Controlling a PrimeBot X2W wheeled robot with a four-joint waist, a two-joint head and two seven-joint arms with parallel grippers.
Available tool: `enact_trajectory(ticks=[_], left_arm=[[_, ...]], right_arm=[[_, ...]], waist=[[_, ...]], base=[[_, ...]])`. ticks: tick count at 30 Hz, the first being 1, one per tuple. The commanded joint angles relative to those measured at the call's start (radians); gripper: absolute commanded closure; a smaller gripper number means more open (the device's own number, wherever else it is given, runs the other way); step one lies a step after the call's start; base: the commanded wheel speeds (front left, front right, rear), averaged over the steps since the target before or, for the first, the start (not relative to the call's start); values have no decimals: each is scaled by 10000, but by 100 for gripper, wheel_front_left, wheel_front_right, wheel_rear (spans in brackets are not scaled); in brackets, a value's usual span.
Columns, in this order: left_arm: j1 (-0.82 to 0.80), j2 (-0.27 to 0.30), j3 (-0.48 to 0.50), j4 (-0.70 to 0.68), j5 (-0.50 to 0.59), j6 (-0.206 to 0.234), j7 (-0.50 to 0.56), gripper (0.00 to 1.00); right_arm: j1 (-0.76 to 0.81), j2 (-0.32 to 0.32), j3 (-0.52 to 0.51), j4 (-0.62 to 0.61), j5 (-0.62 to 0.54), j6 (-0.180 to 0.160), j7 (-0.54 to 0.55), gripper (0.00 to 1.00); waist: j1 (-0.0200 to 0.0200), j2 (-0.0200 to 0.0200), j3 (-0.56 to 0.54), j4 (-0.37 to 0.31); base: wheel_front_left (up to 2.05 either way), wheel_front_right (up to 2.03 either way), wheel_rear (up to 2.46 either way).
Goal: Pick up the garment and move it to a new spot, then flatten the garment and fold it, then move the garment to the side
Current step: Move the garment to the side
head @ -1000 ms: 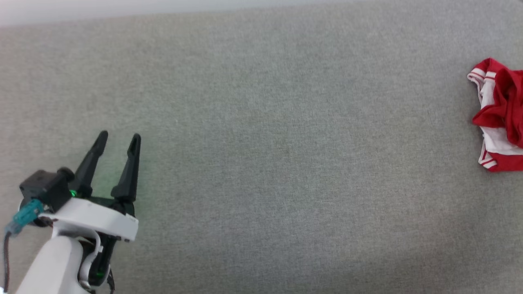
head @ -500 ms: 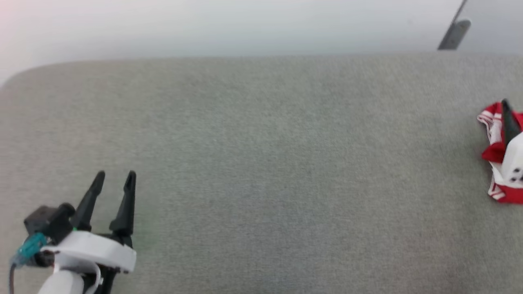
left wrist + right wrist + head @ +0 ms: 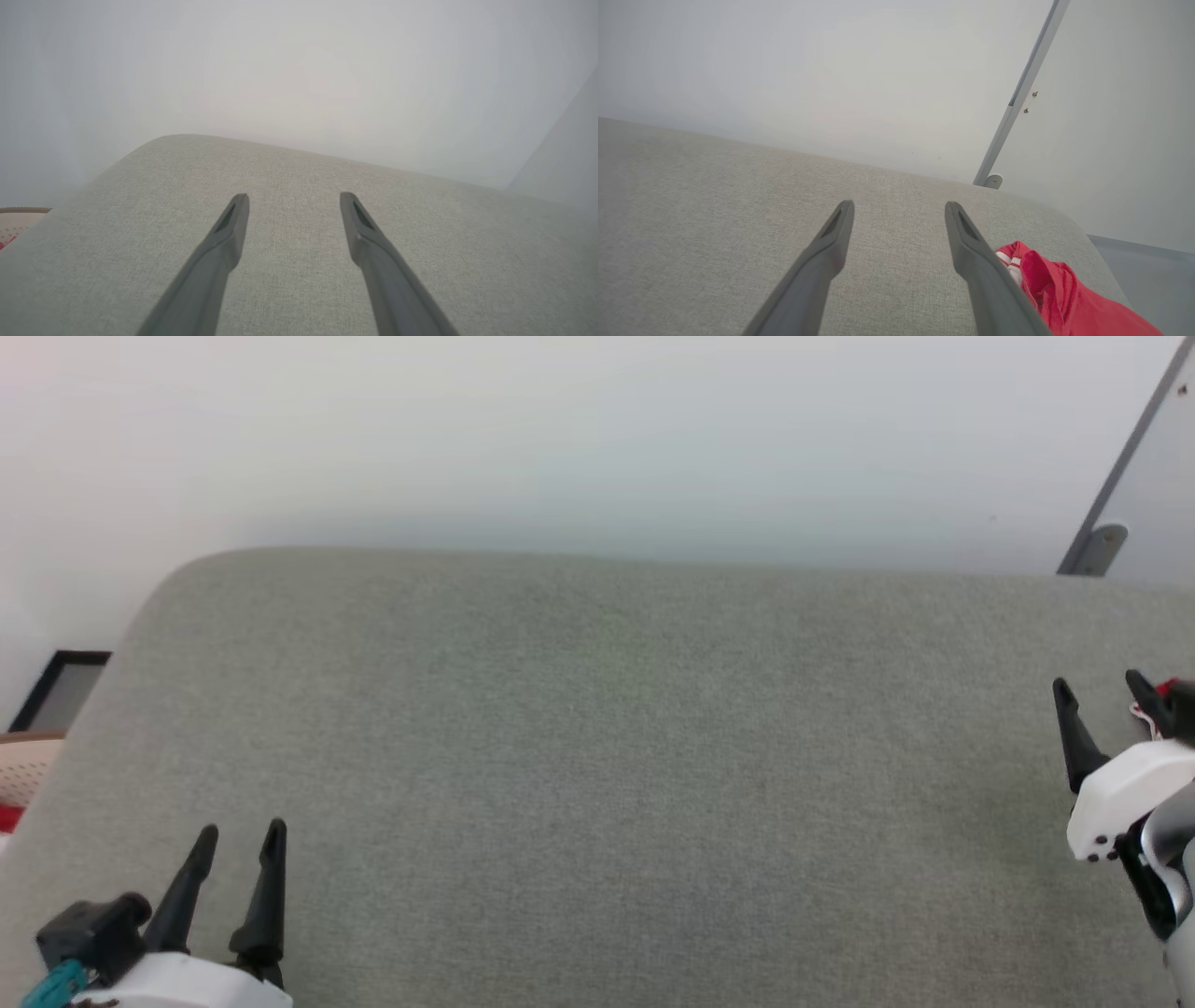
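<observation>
The left gripper (image 3: 241, 828) hovers over the near left corner of the grey fabric pad (image 3: 597, 756), its 2 fingers spread wide with nothing between them; the left wrist view (image 3: 294, 198) shows bare weave under the gap. The right gripper (image 3: 1097, 683) sits at the pad's right edge, also spread wide and holding nothing.

The garment (image 3: 1059, 289) lies bunched just to the right of that gripper, outside its gap, with red cloth close against the outer side of the right-hand finger. From the head view a sliver of red (image 3: 1165, 689) peeks past the fingertip at the pad's right edge. The right arm is far nearer; the left is well apart.

The heap's visible part runs from the finger toward the near right corner, its striped white trim (image 3: 1008, 261) at the end nearest the fingertip. It is too crumpled to give a true long axis. The grasp likely needs a shift rightward
</observation>
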Motion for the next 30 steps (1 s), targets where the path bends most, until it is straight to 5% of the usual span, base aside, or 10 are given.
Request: enact_trajectory(ticks=[1, 30], left_arm=[[176, -13, 61, -32, -56, 33, -6, 0], [1161, -527, 1173, 407, 759, -317, -6, 0]], right_arm=[[235, 33, 40, -80, 84, -21, -92, 0], [4191, 1694, -740, -3676, -327, -21, -872, 0]], waist=[[0, 0, -310, 245], [0, 0, -717, 179]], base=[[0, 0, 0], [0, 0, 0]])
